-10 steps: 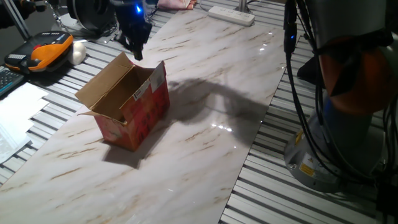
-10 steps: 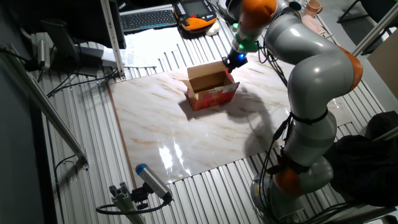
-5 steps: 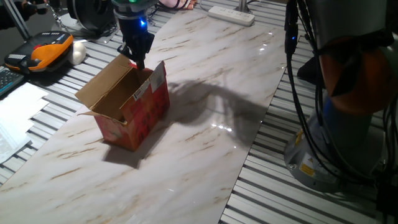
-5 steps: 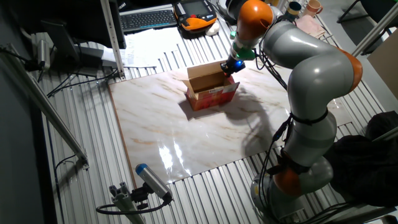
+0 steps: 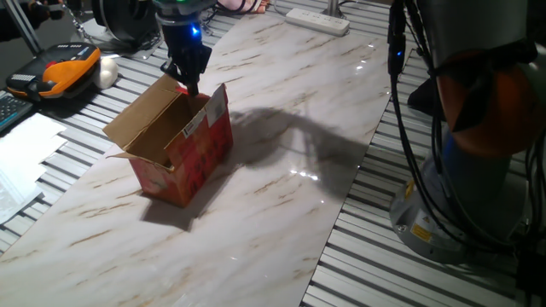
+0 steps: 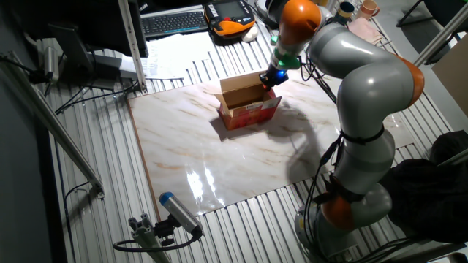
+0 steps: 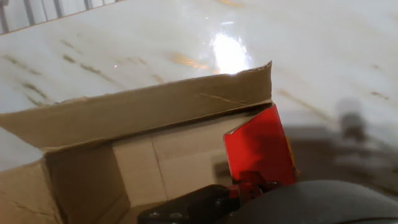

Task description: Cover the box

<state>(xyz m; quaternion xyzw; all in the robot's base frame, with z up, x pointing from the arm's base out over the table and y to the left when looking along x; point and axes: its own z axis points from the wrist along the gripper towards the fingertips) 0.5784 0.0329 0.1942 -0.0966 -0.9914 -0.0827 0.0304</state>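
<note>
The box (image 5: 179,145) stands open on the marble slab, red outside and brown inside, with its long flaps raised. A white label shows on the right flap (image 5: 207,115). My gripper (image 5: 188,83) hangs at the box's far end, its dark fingers drawn together into one narrow tip beside a small red end flap (image 7: 258,146). In the other fixed view the box (image 6: 248,108) sits under the gripper (image 6: 271,78). The hand view looks down into the brown interior (image 7: 161,168), and only a dark part of my gripper shows along its bottom edge.
A white power strip (image 5: 317,19) lies at the slab's far end. An orange and black device (image 5: 66,66) and papers (image 5: 21,145) sit left of the slab on the slatted table. A keyboard (image 6: 172,22) lies behind. The arm's base (image 5: 439,213) stands at right.
Over the last second my gripper came straight down at the box's far end flap. In the last half second it has hardly moved.
</note>
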